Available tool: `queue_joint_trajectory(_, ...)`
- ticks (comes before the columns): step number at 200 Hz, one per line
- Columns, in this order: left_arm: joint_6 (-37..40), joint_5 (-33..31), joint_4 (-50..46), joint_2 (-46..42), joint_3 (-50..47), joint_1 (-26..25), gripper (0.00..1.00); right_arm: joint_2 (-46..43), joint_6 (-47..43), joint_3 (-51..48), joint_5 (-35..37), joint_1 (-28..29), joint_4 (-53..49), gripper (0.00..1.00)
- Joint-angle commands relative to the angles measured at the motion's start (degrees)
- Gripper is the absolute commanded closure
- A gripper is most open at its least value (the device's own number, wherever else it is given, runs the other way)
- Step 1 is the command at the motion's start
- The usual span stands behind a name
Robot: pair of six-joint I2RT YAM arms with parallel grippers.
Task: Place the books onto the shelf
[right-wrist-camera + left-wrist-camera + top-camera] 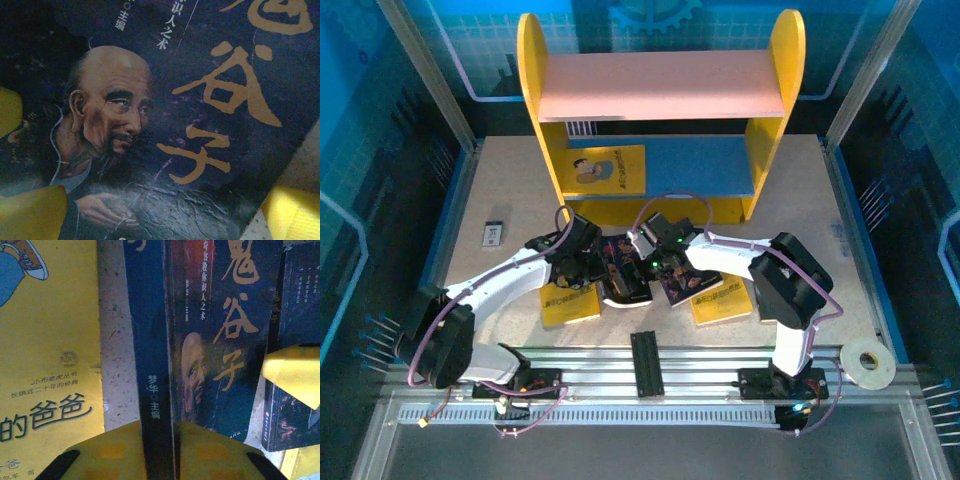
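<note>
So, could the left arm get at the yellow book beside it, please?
Probably not yet: the left gripper is shut on the navy book, though the yellow book lies uncovered alongside.
</note>
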Motion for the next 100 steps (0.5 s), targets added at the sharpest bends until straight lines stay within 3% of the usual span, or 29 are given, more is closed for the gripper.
queue_joint_trajectory(1, 1.9, 0.8, 2.5, -0.8, 2.0, -1.2, 0.81, -0.1, -0.3, -1.2, -2.6, 0.3, 0.5, 0.00)
queue_joint_trajectory(64, 3.7, 0.3, 0.5, -1.0, 2.9, -1.3, 1.00, -3.3, -0.4, -1.6, -3.1, 0.2, 0.4, 0.00)
queue_joint_trajectory(100, 8.3, 4.1, 0.3, -4.9, 4.5, -1.3, 1.00, -11.4, 2.1, -6.2, -3.1, -0.8, 4.6, 0.00)
